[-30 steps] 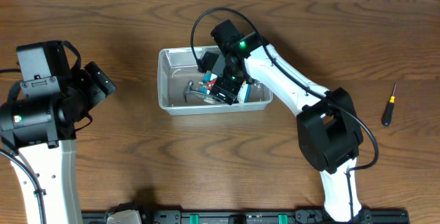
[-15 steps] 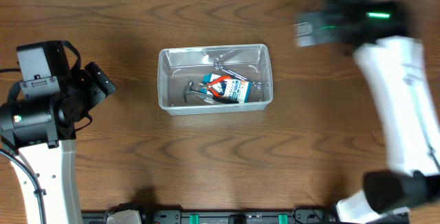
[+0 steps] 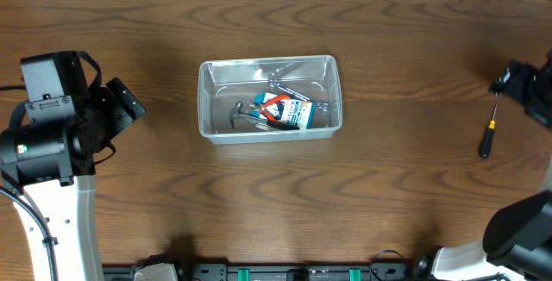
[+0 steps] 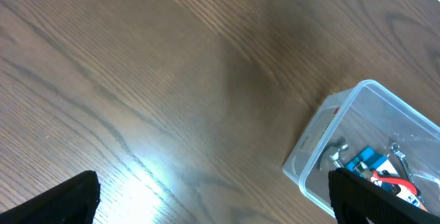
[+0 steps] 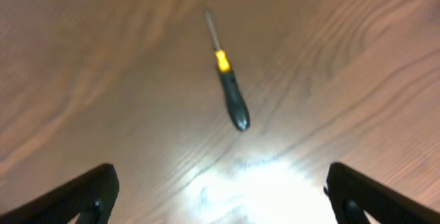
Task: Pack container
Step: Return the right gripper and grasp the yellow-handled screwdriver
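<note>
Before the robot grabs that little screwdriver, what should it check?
1. The screwdriver lies alone on the table: ok.
2. The right gripper is open and empty: ok.
3. The screwdriver sits between its fingers: not ok, it lies ahead of them.
4. Height above the table: not ok, still too high to grasp.
5. Room in the container: ok, its left end looks bare.
6. The left gripper is clear of the container: ok.
</note>
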`<act>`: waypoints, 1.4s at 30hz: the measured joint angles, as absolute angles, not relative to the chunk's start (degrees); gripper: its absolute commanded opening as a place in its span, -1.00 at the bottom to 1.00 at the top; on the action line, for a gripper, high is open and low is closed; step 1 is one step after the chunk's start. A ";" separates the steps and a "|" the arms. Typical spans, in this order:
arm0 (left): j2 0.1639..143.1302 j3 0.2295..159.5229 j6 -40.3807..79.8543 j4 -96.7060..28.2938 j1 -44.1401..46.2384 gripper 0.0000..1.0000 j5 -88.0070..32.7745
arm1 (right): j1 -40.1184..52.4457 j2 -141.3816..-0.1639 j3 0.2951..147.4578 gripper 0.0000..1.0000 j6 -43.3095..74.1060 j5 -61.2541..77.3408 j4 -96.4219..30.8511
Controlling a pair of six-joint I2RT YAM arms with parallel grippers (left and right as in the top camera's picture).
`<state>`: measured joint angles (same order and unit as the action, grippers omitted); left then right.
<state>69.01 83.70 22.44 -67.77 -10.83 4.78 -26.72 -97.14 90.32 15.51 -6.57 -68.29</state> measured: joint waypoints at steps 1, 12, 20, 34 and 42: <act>69.01 83.70 22.44 -67.77 -10.83 0.97 4.78 | -28.10 -97.23 87.57 0.99 15.22 -5.91 -66.04; 69.01 83.70 22.39 -67.77 -10.83 0.98 4.78 | -34.48 -101.16 74.78 0.99 9.02 1.39 -50.13; 69.01 83.70 22.24 -67.77 -10.83 0.97 4.78 | -34.48 -109.27 74.78 0.98 4.82 4.75 -46.70; 69.01 83.70 22.24 -67.75 -10.83 0.97 4.78 | -34.48 -114.67 74.96 0.78 3.14 4.84 -44.77; 69.01 83.70 22.22 -67.77 -10.83 0.97 4.78 | -34.48 -114.98 75.11 0.25 2.52 4.05 -44.27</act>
<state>69.01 83.70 22.22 -67.77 -10.83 4.78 -34.48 -114.98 75.11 2.52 4.05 -44.27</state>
